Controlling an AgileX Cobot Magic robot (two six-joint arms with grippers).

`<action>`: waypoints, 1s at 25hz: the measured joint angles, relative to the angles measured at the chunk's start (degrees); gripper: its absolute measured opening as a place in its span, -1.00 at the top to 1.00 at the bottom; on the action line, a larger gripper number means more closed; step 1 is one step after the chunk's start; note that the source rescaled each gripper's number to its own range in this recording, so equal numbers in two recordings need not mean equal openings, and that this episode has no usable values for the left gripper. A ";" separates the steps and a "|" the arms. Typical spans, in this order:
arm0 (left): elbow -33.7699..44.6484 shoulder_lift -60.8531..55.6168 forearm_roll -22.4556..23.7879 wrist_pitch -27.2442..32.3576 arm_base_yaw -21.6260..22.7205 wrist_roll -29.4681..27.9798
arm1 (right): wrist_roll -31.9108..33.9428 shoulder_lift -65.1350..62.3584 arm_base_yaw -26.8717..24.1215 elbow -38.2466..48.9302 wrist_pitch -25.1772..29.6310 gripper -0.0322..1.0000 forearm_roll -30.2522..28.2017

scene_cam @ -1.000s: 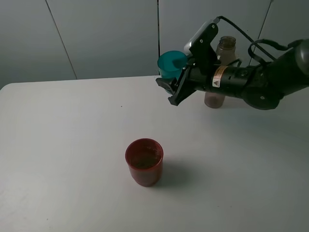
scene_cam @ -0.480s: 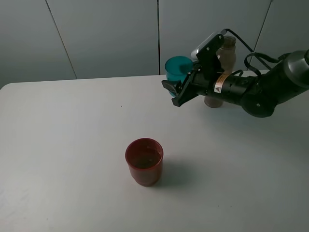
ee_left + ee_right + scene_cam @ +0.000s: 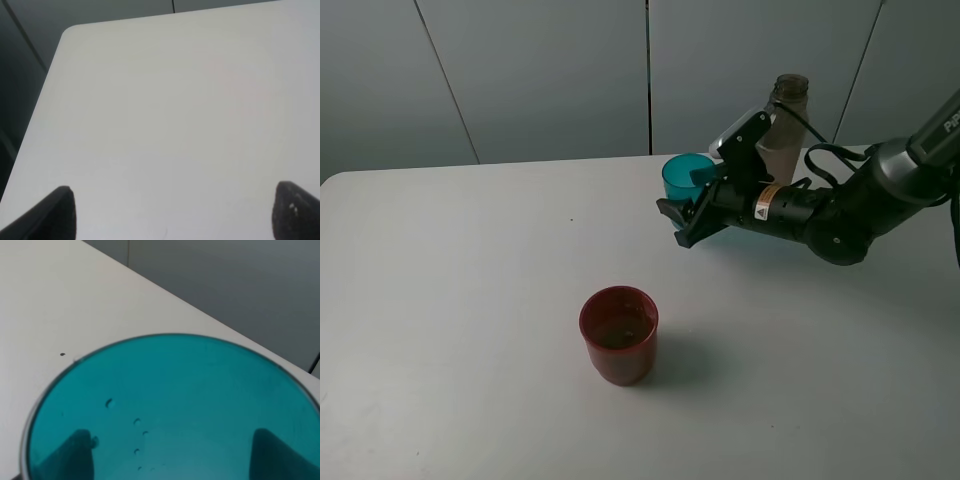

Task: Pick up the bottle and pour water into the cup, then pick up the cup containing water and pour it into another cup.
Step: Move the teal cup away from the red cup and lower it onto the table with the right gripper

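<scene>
My right gripper (image 3: 692, 208) is shut on the teal-blue cup (image 3: 685, 177) and holds it upright, low over the table at the back right, just in front of the bottle (image 3: 785, 125). In the right wrist view the cup (image 3: 170, 405) fills the frame, with droplets inside, and the gripper (image 3: 175, 455) shows through its walls on both sides. The dark red cup (image 3: 619, 334) stands upright in the middle front, well apart from the gripper. My left gripper (image 3: 177, 212) is open and empty over bare table; it is out of the exterior view.
The white table (image 3: 470, 300) has its back edge right behind the teal cup and bottle. Its rounded far corner (image 3: 70, 31) shows in the left wrist view, with a dark drop beyond. Grey wall panels stand behind.
My right gripper has moved down and slightly right with the teal cup, from raised above the table to low beside the bottle. The red cup and bottle have not moved.
</scene>
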 joint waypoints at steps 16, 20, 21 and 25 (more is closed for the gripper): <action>0.00 0.00 0.00 0.00 0.00 0.00 | 0.00 1.49 0.00 0.06 4.16 -0.68 0.15; 0.00 0.00 0.00 0.00 0.00 0.00 | 0.00 1.01 0.00 0.06 4.16 -0.97 0.15; 0.00 0.00 0.00 0.00 0.00 0.00 | 0.00 0.36 0.00 0.06 4.16 -0.97 0.15; 0.00 0.00 0.00 0.00 0.00 0.00 | 2.06 -3.25 0.00 -0.03 4.86 -0.97 -0.07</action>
